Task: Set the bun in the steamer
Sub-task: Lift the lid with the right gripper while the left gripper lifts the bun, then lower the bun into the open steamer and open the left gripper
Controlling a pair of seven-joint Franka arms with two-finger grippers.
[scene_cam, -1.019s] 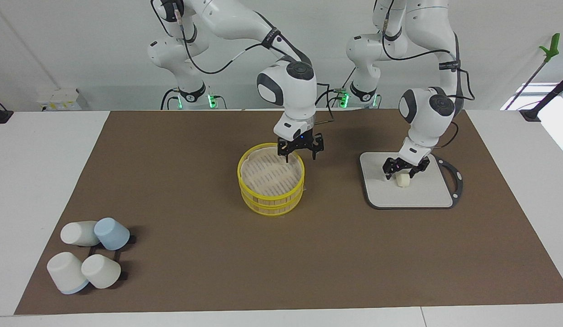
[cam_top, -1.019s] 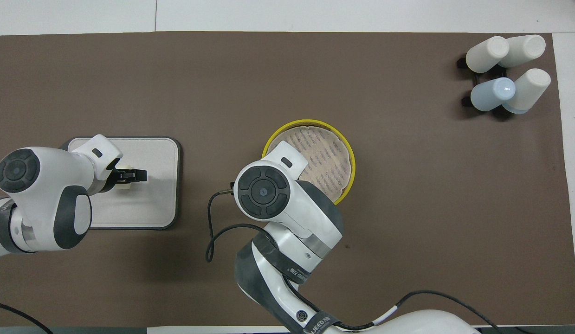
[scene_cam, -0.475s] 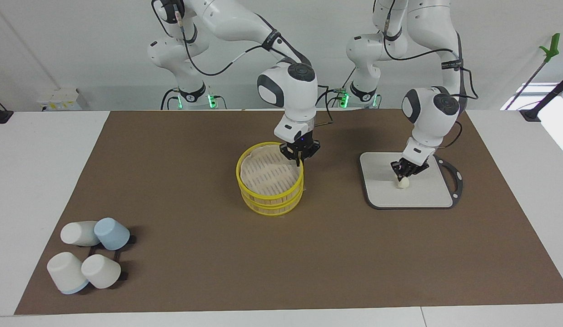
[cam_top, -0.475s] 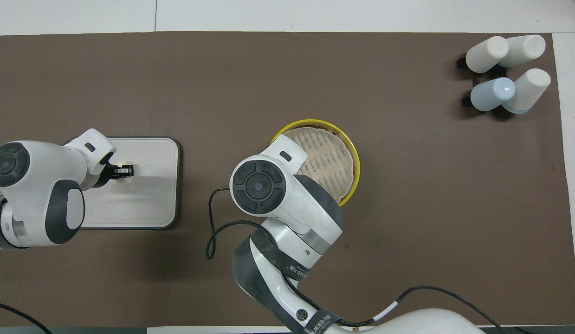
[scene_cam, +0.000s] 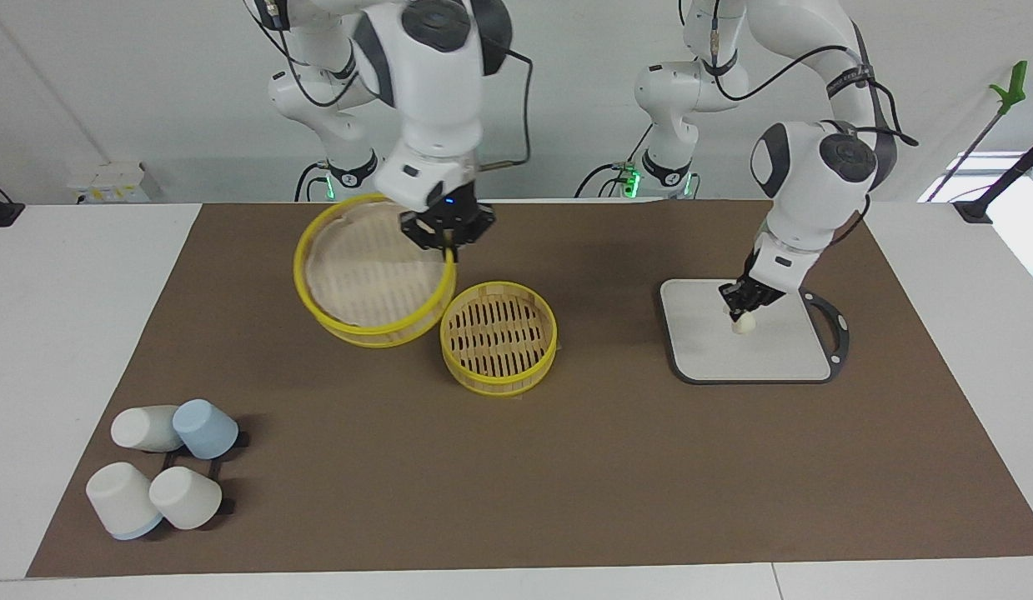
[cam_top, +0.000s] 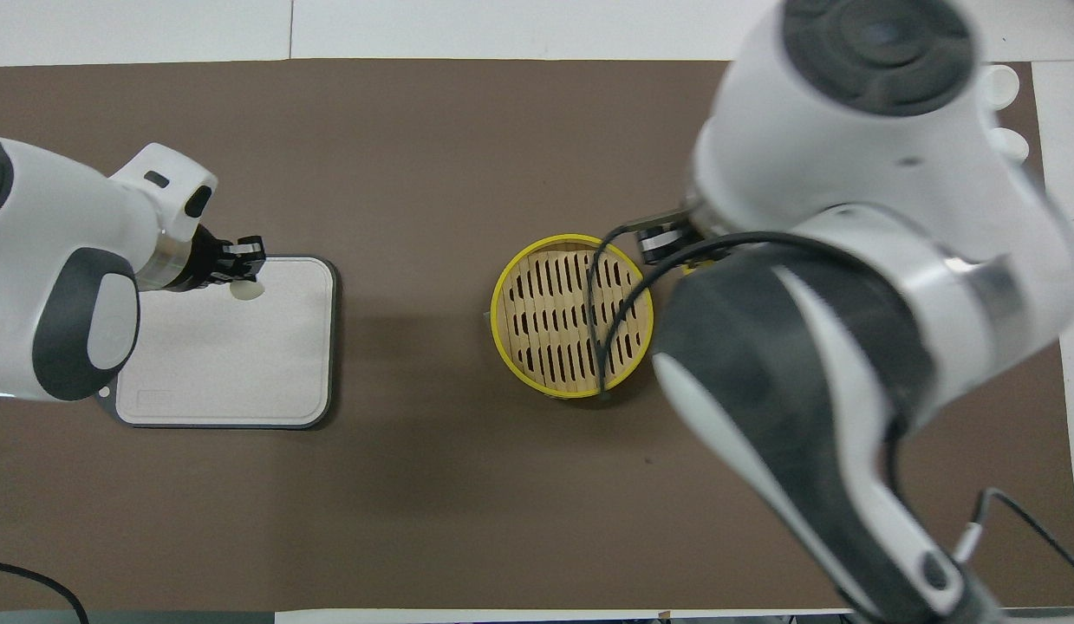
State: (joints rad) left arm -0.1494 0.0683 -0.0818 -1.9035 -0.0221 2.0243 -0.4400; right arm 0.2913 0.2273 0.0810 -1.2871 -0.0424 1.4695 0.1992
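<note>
The bamboo steamer (scene_cam: pixel 499 337) stands open mid-mat, its slatted floor bare; it also shows in the overhead view (cam_top: pixel 574 316). My right gripper (scene_cam: pixel 446 236) is shut on the rim of the steamer's yellow-rimmed top piece (scene_cam: pixel 368 275) and holds it tilted in the air, beside the steamer toward the right arm's end. In the overhead view the arm hides that piece. My left gripper (scene_cam: pixel 739 308) is shut on the small cream-white bun (scene_cam: pixel 742 324) well above the grey square board (scene_cam: pixel 783 358). The gripper (cam_top: pixel 244 274) and the bun (cam_top: pixel 246 291) also show in the overhead view.
Several white and blue cups (scene_cam: pixel 162 467) lie on a black rack at the mat's corner farthest from the robots, toward the right arm's end. The grey board (cam_top: pixel 233 373) lies toward the left arm's end. A brown mat (scene_cam: pixel 566 467) covers the table.
My right gripper closed on the top piece and lifted it off the steamer toward the right arm's end. My left gripper closed on the bun and raised it well above the board.
</note>
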